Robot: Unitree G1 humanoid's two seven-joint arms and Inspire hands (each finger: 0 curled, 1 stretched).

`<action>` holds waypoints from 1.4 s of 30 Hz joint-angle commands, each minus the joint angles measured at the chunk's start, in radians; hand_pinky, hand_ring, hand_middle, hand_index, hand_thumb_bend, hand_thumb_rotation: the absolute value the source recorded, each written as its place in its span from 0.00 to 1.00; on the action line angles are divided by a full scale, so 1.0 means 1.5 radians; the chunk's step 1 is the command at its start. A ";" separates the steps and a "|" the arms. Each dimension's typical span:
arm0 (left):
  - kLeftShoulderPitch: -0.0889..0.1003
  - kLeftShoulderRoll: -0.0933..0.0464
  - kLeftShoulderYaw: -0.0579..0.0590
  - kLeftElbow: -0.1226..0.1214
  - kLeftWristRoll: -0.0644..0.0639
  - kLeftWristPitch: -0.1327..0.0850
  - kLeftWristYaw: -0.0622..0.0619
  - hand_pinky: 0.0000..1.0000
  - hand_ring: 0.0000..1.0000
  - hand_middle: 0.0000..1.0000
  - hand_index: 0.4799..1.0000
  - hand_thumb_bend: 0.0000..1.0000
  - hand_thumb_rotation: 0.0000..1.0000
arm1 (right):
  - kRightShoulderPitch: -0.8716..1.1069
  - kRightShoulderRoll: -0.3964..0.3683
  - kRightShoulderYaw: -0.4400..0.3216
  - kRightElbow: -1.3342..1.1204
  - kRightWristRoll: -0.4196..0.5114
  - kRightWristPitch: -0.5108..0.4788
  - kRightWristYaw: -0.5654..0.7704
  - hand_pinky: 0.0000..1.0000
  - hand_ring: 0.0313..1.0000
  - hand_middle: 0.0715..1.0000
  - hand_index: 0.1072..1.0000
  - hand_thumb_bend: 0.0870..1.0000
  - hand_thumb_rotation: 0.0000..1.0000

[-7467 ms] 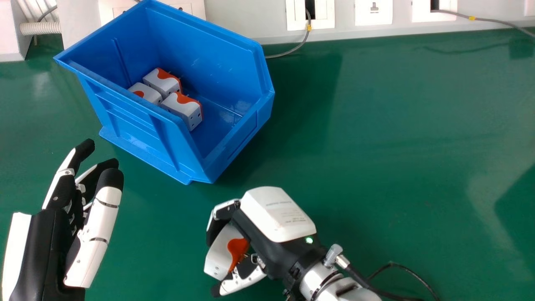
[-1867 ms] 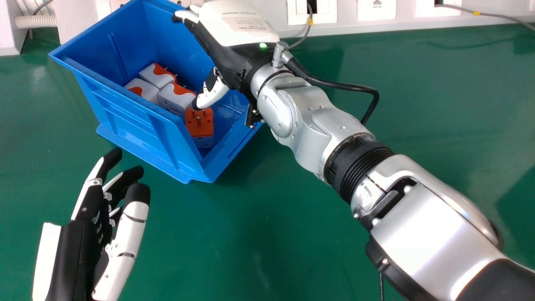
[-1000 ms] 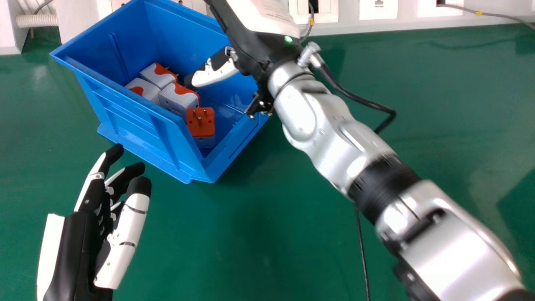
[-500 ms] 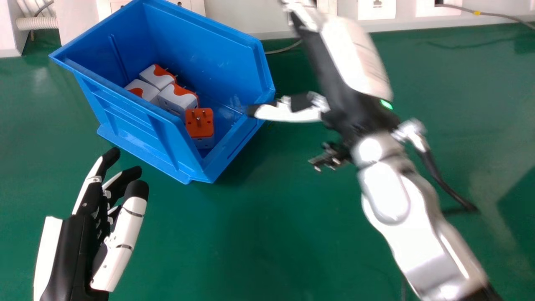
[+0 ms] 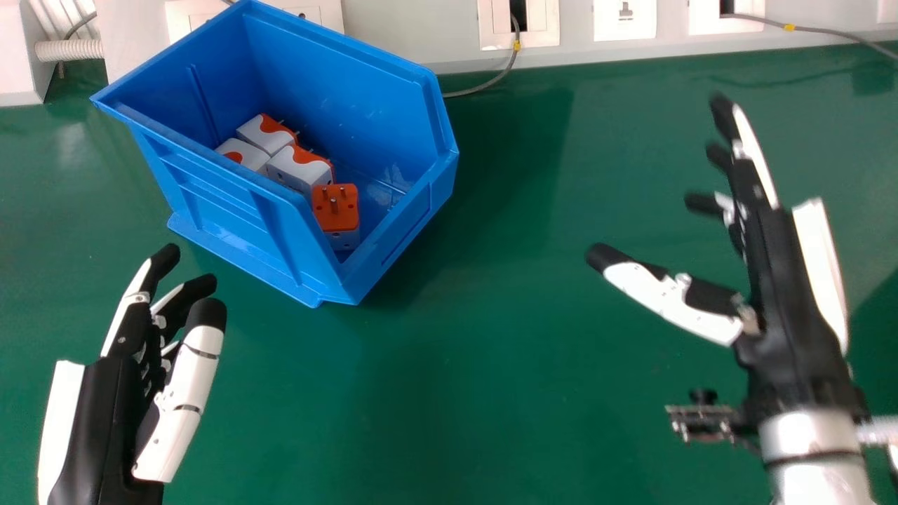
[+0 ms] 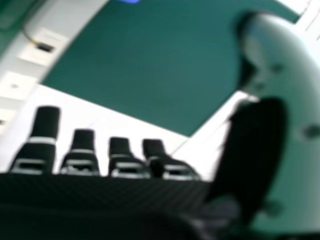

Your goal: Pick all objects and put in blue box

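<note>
Four plug adapters, white and orange, sit inside the blue box (image 5: 231, 207). I see three adapters (image 5: 300, 168) grouped together toward the box's left; the fourth adapter (image 5: 337, 208) is nearer me, orange face up, pins pointing upward. The box stands at an angle on the green table (image 5: 477, 393), toward the back left.

My left hand (image 5: 105, 421) is near the box's near side, fingers loosely extended, thumb alongside. My right hand (image 5: 782, 280) is above the table's right side, well apart from the box, fingers spread and thumb held wide; the right hand view also has those fingers straight.

Wall sockets (image 5: 624, 21) line the back; a grey cable (image 5: 486, 85) curves down behind the box.
</note>
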 commanded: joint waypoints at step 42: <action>-0.053 0.039 0.097 0.072 -0.229 0.007 -0.083 0.82 0.90 0.89 0.90 0.29 0.98 | 0.117 0.000 -0.105 0.013 0.236 -0.033 0.175 1.00 1.00 1.00 1.00 0.35 1.00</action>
